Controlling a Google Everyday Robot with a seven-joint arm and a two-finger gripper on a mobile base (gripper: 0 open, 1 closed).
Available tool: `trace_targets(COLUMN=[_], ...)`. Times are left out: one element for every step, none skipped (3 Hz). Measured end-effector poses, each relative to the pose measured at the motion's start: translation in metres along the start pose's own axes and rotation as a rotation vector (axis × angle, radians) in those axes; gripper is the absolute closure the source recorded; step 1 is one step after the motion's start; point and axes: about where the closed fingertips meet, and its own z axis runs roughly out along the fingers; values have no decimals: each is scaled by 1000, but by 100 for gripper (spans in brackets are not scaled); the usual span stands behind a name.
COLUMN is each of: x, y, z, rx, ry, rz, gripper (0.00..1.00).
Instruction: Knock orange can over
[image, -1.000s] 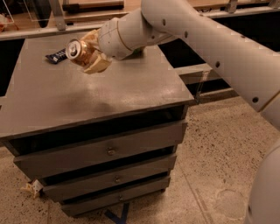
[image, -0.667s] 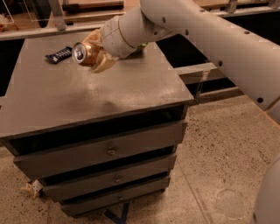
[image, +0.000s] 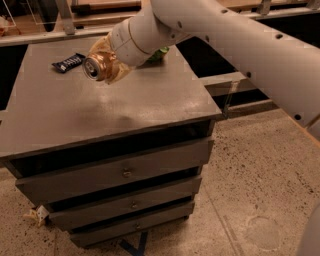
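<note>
The orange can (image: 96, 66) is tipped on its side in the air above the grey cabinet top (image: 75, 115), its silver pull-tab top facing the camera. My gripper (image: 109, 64) is shut on it, with pale fingers (image: 116, 75) around the can's body. The white arm reaches in from the upper right. A faint shadow lies on the cabinet top below and to the right of the can.
A dark blue-black snack bar wrapper (image: 68, 61) lies at the back left of the top. A green and white bag (image: 159, 53) shows partly behind the arm. The cabinet has three drawers (image: 125, 172). A speckled floor (image: 260, 175) lies to the right.
The can has tipped a little further in the gripper, its top turning more toward the camera. The gripper has stayed at nearly the same spot over the cabinet.
</note>
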Motion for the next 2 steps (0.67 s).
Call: trace_targets(x=[-8, -14], y=[9, 28], z=[9, 23], rx=[-57, -146], ry=[-31, -66], rz=[-110, -166], gripper=[100, 100])
